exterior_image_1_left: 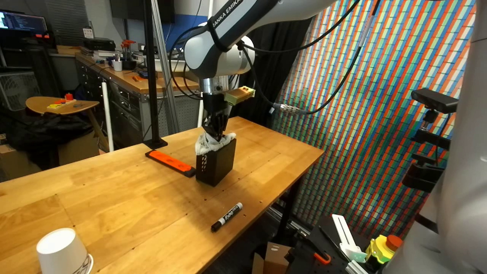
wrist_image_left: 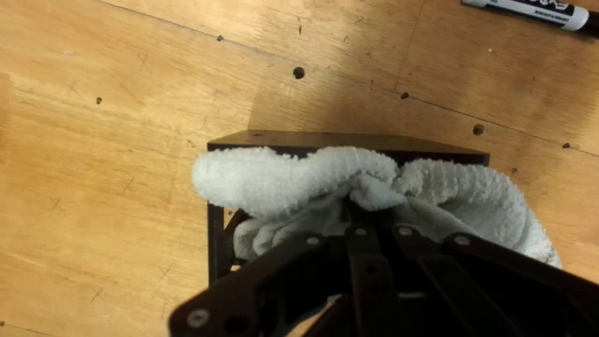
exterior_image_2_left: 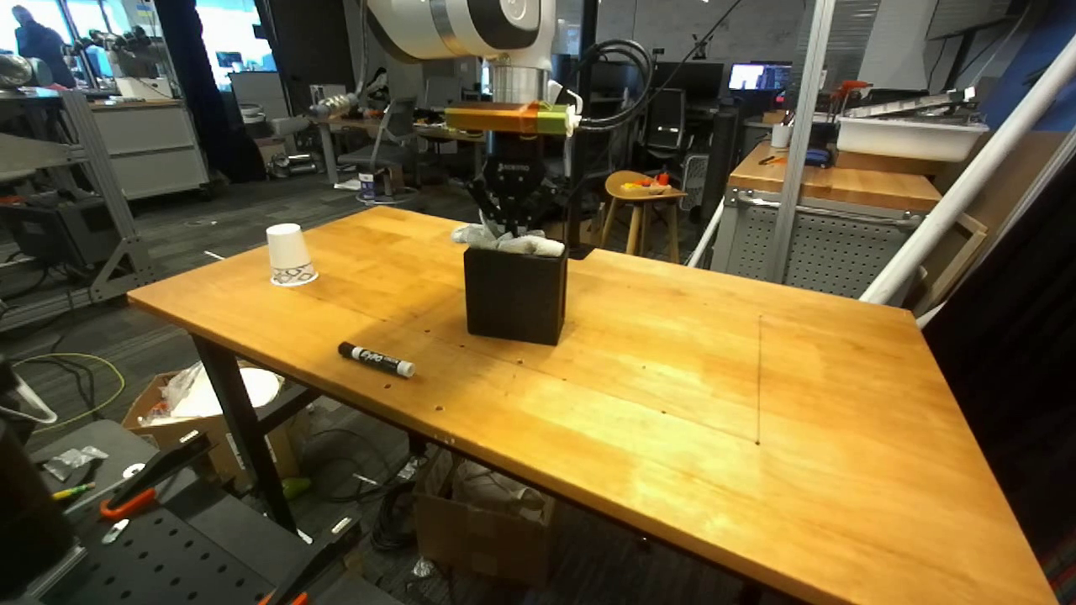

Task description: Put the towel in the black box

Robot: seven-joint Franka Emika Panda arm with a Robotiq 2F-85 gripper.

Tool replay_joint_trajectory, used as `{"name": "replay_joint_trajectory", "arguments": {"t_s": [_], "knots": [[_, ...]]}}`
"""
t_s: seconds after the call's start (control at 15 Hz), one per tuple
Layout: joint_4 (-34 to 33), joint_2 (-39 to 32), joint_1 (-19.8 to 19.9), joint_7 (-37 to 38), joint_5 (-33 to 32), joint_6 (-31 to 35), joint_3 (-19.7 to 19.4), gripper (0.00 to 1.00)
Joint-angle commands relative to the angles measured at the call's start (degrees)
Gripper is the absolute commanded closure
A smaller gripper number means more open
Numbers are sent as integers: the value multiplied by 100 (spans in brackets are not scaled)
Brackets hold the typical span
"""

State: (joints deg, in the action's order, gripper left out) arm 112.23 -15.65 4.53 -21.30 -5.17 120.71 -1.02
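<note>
In an exterior view, the towel (exterior_image_1_left: 207,144) is a crumpled, off-white bundle heaped at the mouth of the black box (exterior_image_1_left: 220,164), sagging over the rim on the side with the holes. The box stands upright on the tabletop (exterior_image_1_left: 133,198). The claw (exterior_image_1_left: 218,137) points down from above, pressed together, its tips in the thick of the cloth.

In an exterior view, plump folds rise over the box's rim and a pale flap (exterior_image_2_left: 466,234) of the towel sticks out past one side. The claw comes down behind the front folds, which hide its tips.

In the wrist view, the cloth looks thick and nubbly, greyish in its creases. Rounded lobes lie on either side of the claw, both overhanging the box, and the creases gather at the claw's tips, which are pinching the towel. A bit of the box's inside shows beside the cloth.
</note>
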Motion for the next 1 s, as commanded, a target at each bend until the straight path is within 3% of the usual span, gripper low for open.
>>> {"name": "replay_joint_trajectory", "arguments": {"t_s": [0.0, 0.93], "knots": [[153, -50, 83, -4, 160, 127, -3, 98], [31, -556, 229, -94, 776, 192, 75, 98]]}}
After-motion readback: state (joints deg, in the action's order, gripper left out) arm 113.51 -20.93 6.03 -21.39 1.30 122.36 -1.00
